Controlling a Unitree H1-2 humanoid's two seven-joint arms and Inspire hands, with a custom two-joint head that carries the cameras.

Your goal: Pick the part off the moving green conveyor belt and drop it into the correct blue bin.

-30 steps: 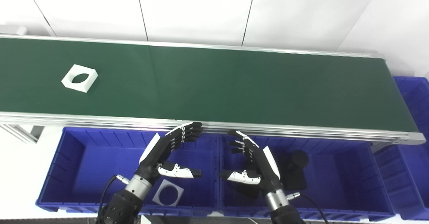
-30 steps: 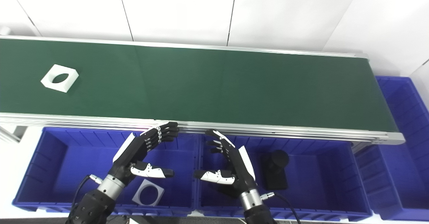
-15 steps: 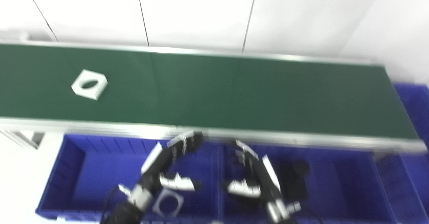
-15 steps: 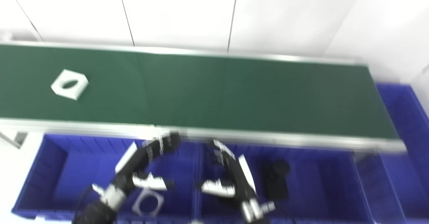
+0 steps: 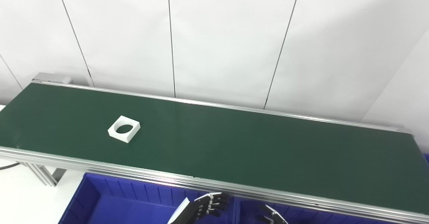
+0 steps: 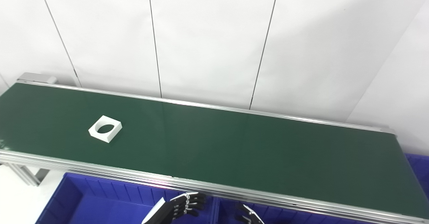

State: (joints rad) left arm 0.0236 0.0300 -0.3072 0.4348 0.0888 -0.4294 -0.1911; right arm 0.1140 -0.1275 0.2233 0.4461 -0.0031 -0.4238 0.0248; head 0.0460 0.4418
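Note:
A white square part with a round hole [image 5: 124, 133] lies on the left stretch of the green conveyor belt [image 5: 254, 153]. Both hands sit low at the picture's bottom edge, below the belt's near rail and well away from the part. My left hand [image 5: 201, 209] shows only its black fingers, stretched out over the left blue bin [image 5: 110, 197] with nothing in them. Of my right hand [image 5: 273, 217] only the fingertips show, spread above the second blue bin [image 5: 248, 210]. Palms and thumbs are cut off by the frame.
The belt's aluminium near rail [image 5: 100, 167] runs between the bins and the belt. A white panelled wall [image 5: 214, 40] stands behind the belt. A third blue bin's corner [image 6: 415, 160] peeks out past the belt's right end. A frame leg [image 5: 43, 175] stands under the left end.
The camera has tilted upward, so bins and hands dropped to the bottom edge and more wall shows. The white part has ridden rightward along the belt. Both hands keep their pose.

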